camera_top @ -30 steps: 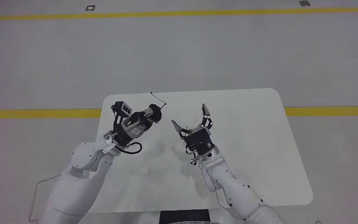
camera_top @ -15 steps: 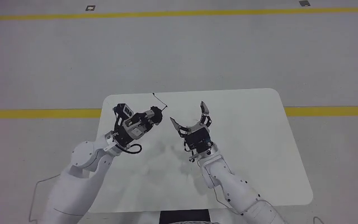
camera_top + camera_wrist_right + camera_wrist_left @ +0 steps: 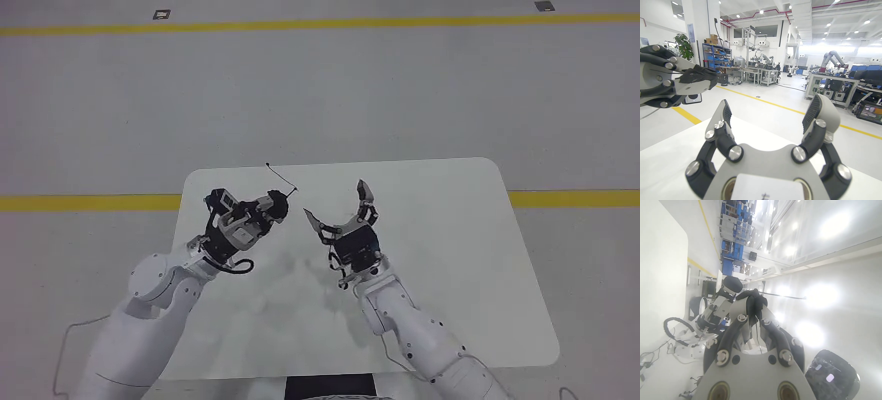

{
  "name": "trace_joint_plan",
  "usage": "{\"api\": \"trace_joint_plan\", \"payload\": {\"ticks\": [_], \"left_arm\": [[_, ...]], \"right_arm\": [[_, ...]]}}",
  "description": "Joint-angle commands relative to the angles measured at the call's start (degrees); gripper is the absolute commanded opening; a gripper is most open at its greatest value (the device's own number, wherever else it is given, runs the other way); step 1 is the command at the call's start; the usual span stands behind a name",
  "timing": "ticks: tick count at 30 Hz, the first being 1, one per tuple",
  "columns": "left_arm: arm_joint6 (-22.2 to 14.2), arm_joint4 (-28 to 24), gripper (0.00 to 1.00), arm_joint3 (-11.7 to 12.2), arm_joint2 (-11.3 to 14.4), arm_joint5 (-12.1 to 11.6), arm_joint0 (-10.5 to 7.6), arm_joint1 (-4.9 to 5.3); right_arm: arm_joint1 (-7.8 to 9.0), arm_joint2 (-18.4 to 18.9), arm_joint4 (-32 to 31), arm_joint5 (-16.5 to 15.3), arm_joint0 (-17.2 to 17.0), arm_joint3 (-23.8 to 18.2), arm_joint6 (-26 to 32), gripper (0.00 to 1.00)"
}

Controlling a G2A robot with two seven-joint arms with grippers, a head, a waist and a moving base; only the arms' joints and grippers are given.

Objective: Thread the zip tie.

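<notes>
The thin black plastic zip tie (image 3: 283,178) is held up in the air over the far left part of the white round-cornered table (image 3: 450,250). It is pinched near one end by the left gripper (image 3: 275,205), whose jaws are shut tight on it. Most of its length juts free beyond the fingers, probably so that the other arm has a clear stretch to take and feed. The right gripper (image 3: 336,203) is just beside it with its jaws wide apart and nothing between them, apparently ready to receive that free end.

The top view shows the tie lifted and angled away from the right gripper. The left wrist view shows the tie (image 3: 791,296) leaving the closed fingertips nearly straight. A second strand runs back between the fingers, which suggests a fold or loop. The right wrist view shows the ribbed pads (image 3: 810,111) bare, with the left gripper (image 3: 702,76) off to one side and higher. I cannot tell which end is the locking head.
</notes>
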Motion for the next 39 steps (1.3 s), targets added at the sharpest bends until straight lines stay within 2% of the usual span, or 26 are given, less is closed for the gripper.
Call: {"api": "trace_joint_plan", "payload": {"ticks": [1, 3, 5, 10, 17, 20, 39], "left_arm": [[-0.2, -0.3, 0.0, -0.1, -0.1, 0.2, 0.18, 0.01], [-0.2, -0.5, 0.0, -0.2, -0.2, 0.4, 0.31, 0.01], [-0.3, -1.3, 0.0, -0.2, -0.2, 0.6, 0.44, -0.03], [-0.3, -1.1, 0.0, -0.4, -0.1, 0.8, 0.52, -0.04], [0.0, -1.4, 0.0, -0.4, 0.5, 0.5, 0.48, -0.18], [0.1, -1.6, 0.0, -0.4, 0.6, 0.4, 0.45, -0.23], [0.3, -1.5, 0.0, -0.5, 1.2, 0.0, 0.46, -0.44]], "right_arm": [[-0.19, 0.0, 0.3, -0.2, 0.1, 0.3, -0.3, 0.79], [-0.4, -0.1, 0.8, -0.3, 0.3, 0.5, -0.6, 0.68], [-0.65, -0.3, 0.9, -0.4, 0.5, 0.8, -1.2, 0.5], [-1.22, -0.9, 1.1, -0.9, 1.0, 1.5, -2.4, 0.32], [-1.98, -1.9, 1.2, -1.5, 1.1, 2.5, -4.4, 0.26], [-2.23, -2.1, 1.1, -1.9, 1.2, 2.8, -4.7, 0.29], [-3.15, -1.8, -0.8, -4.1, 0.8, 2.7, -6.6, 0.26]]}}
